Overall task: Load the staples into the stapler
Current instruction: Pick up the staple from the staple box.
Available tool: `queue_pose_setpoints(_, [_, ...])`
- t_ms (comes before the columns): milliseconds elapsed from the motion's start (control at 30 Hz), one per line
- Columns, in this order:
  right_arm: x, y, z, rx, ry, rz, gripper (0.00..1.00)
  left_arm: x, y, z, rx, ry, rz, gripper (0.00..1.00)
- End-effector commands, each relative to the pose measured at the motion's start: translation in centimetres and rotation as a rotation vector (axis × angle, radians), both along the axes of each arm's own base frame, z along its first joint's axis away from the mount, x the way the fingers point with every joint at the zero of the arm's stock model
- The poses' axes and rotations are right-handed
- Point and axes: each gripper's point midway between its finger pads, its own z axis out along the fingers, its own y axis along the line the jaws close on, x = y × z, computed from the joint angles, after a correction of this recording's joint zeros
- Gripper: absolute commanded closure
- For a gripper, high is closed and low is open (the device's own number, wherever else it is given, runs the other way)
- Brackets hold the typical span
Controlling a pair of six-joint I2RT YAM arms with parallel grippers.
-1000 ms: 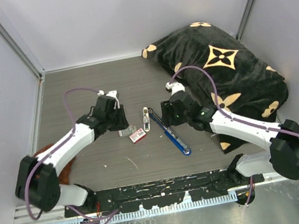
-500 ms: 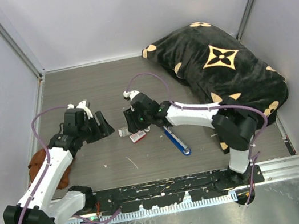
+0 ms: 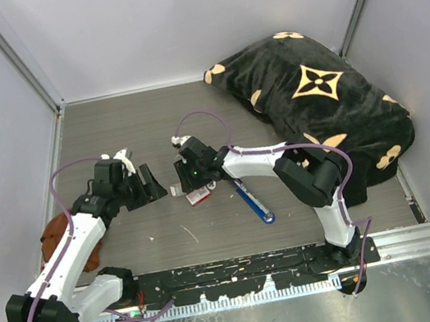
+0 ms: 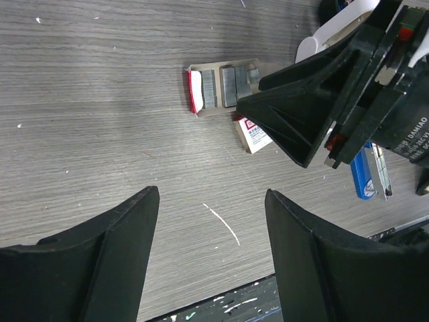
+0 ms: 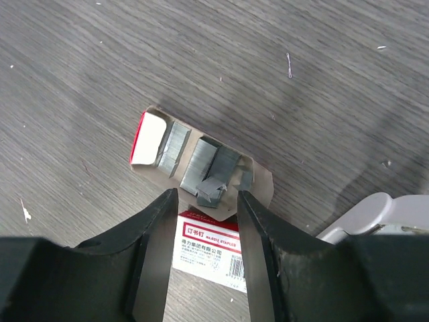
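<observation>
Your right fingers [image 5: 151,255] hang parted and empty straight over the cardboard tray [image 5: 258,182], straddling the staples [image 5: 201,168] in it, likely lined up for a pinch. Your left fingers [image 4: 100,268], parted and empty, sit left of the tray, giving room. The stapler [image 3: 253,202] lies on the tabletop [image 3: 109,129], right of the tray.

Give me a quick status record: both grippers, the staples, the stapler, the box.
left gripper: open, over bare table, holding nothing
right gripper: open, fingertips poised just above the staples, no grip visible
staples: grey blocks in an open cardboard tray, one piece lying askew
stapler: flat on the table, right of the tray, clear of both grippers
box: red-and-white, right beside the tray
</observation>
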Motion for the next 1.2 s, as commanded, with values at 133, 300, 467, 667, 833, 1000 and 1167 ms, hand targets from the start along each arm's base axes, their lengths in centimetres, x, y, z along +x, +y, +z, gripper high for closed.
queue_pose_setpoints(133, [2.0, 1.4, 1.5, 0.065, -0.014, -0.048, 0.55, 0.0, -0.1, 0.8, -0.009, -0.036, -0.022, 0.34])
queue_pose_setpoints(300, [2.2, 1.5, 0.9, 0.065, 0.001, -0.047, 0.58, -0.1, 0.1, 0.8, -0.002, -0.037, -0.025, 0.34])
queue_pose_setpoints(467, [2.2, 1.8, 1.1, 0.082, 0.010, -0.031, 0.65, -0.2, 0.1, 0.9, 0.002, -0.039, -0.028, 0.34])
queue_pose_setpoints(667, [1.9, 1.9, 1.7, 0.103, 0.021, -0.020, 0.72, -0.2, 0.2, 0.9, 0.004, -0.041, -0.026, 0.34])
queue_pose_setpoints(833, [1.8, 1.8, 2.4, 0.116, 0.020, -0.021, 0.80, -0.3, 0.1, 0.8, 0.002, -0.036, -0.029, 0.33])
queue_pose_setpoints(1000, [1.7, 1.9, 3.1, 0.128, 0.019, -0.016, 0.87, -0.4, 0.2, 0.6, 0.003, -0.032, -0.026, 0.33])
queue_pose_setpoints(1167, [1.5, 1.9, 4.0, 0.146, 0.014, -0.012, 0.95, -0.5, 0.2, 0.4, 0.004, -0.027, -0.027, 0.33])
